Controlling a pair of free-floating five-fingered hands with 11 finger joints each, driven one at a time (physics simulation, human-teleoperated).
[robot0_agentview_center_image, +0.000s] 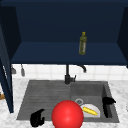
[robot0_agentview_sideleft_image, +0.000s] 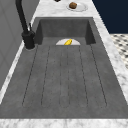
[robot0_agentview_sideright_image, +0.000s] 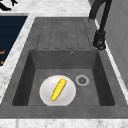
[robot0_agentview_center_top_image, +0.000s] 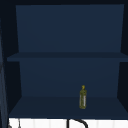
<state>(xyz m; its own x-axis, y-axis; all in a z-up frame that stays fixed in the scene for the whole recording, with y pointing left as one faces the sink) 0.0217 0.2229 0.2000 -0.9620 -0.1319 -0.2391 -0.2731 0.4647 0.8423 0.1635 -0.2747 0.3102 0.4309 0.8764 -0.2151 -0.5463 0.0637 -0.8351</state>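
My left hand (robot0_agentview_center_image: 37, 118) hovers over the front left corner of the drainboard, fingers relaxed and holding nothing. A black shape that fits this hand sits at the top left edge of the right side view (robot0_agentview_sideright_image: 5, 5). My right hand (robot0_agentview_center_image: 108, 105) hangs at the basin's right wall, fingers loose and empty. Between the hands, a large red ball (robot0_agentview_center_image: 67, 115) covers the sink's front edge, and neither hand touches it. A white plate (robot0_agentview_sideright_image: 47, 96) lies in the basin with a yellow corn cob (robot0_agentview_sideright_image: 59, 89) on it; it also shows in the front view (robot0_agentview_center_image: 96, 107).
A black faucet (robot0_agentview_center_image: 67, 75) stands behind the sink. An olive-green bottle (robot0_agentview_center_image: 83, 43) stands on the lower shelf of the open blue cabinet (robot0_agentview_center_top_image: 50, 107). A round drain (robot0_agentview_sideright_image: 82, 80) sits beside the plate. On the far counter is a small plate (robot0_agentview_sideleft_image: 81, 7) with a brown item.
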